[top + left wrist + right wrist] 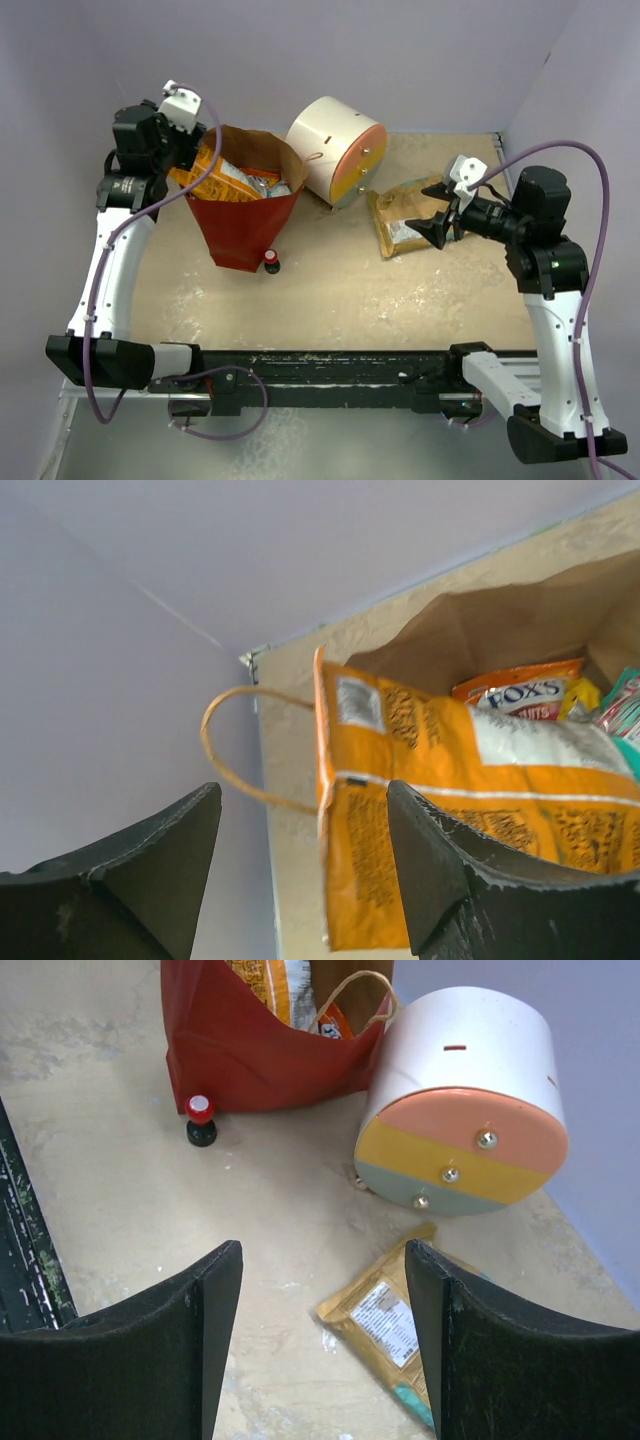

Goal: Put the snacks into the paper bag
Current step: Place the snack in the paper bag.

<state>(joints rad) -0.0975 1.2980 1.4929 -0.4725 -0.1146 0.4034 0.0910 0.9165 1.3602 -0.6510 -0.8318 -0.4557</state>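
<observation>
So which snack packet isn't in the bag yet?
The tan-brown packet, flat on the table beside the cream cylindrical drawer unit; the orange packet and others sit inside the red paper bag.

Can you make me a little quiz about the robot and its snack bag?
1. True or false: the tan-brown packet lies on the table, outside the paper bag.
2. What stands by the bag's bottom corner? A) a tiny bottle with a red cap B) a spoon C) a cup
3. Which gripper is close to that packet, with its jaws open?

Key: 1 true; 2 A; 3 the right gripper.
</observation>
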